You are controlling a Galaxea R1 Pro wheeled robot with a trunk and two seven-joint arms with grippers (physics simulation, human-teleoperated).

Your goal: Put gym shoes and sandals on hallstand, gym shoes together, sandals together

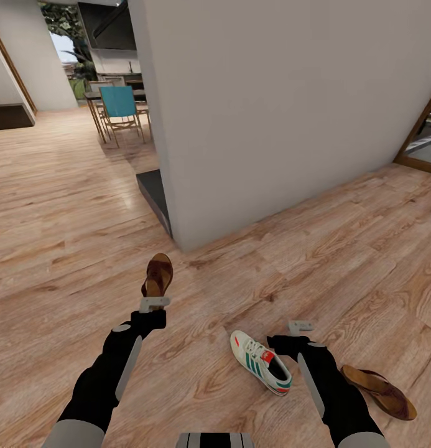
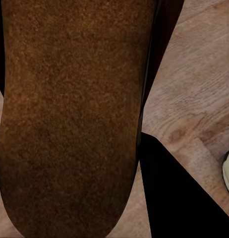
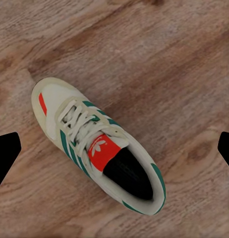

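Wood floor (image 1: 66,205): one sandal (image 1: 158,277), one sneaker (image 1: 260,362)

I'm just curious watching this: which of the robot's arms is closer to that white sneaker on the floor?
The right. Its gripper hovers just beside the sneaker, while the left gripper is farther off, at a brown sandal.

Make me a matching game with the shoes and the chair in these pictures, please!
Things:
1. gym shoe
2. sandal at the left tool
3. sandal by the right arm
4. chair

Matches:
A. teal, far off beside a table
B. lying flat on the floor at the picture's lower right
C. white with green stripes, under the open right tool
D. lifted up, sole facing the wrist camera

Pairs: 1-C, 2-D, 3-B, 4-A
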